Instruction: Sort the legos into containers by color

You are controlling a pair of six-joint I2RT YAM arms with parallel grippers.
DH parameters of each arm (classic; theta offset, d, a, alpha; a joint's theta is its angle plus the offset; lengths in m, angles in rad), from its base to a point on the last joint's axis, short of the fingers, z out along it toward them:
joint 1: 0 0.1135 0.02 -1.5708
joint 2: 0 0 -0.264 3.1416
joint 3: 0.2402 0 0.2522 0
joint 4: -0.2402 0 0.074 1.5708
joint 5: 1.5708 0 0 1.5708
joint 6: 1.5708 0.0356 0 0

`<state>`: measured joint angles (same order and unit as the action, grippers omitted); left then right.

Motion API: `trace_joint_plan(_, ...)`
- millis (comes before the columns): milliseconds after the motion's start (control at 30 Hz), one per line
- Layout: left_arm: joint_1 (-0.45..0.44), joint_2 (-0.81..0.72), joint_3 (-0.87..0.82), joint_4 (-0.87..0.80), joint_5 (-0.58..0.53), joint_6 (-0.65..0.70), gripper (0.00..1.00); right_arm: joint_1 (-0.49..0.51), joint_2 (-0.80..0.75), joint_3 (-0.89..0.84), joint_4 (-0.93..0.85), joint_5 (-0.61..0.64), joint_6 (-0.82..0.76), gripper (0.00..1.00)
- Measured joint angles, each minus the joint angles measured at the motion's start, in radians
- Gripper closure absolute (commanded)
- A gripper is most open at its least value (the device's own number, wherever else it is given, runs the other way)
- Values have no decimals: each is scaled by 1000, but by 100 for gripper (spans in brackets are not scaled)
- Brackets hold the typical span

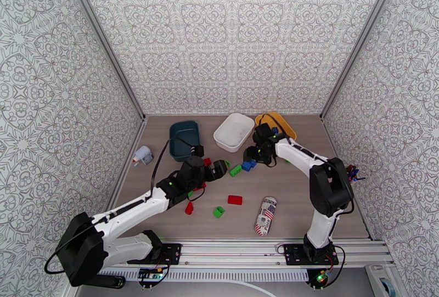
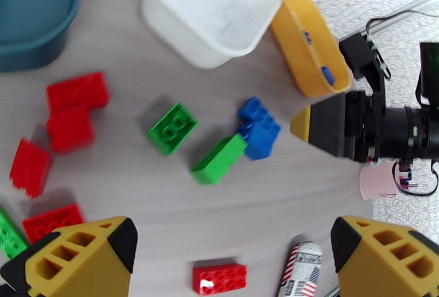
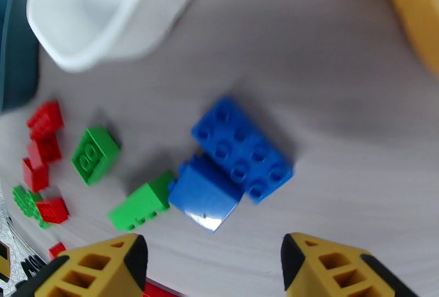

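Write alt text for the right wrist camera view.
Two blue studded plastic bricks lie touching on the wood-grain table, just ahead of the open right tool. A green studded plastic brick abuts one of them; a white plastic bin sits upper left and small red plastic bricks lie at the left edge.

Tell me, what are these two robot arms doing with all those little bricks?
They are sorting toy bricks into bins by color. The right hand hangs open over two blue bricks, holding nothing. The left hand is wide open above loose red bricks and green bricks, also empty. The yellow bin already has blue pieces in it; the white bin looks empty.
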<state>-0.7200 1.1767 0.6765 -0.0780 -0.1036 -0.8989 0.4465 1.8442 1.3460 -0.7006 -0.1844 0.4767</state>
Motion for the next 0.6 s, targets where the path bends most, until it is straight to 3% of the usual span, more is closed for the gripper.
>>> trace_joint_plan(367, -20, -127, -140, -24, -53, -74, 1, 39, -44, -162, 142, -2, 163, 31)
trace_joint_plan(600, -28, -147, -164, -24, -67, -93, 1, 39, -59, -178, 214, 3, 259, 34)
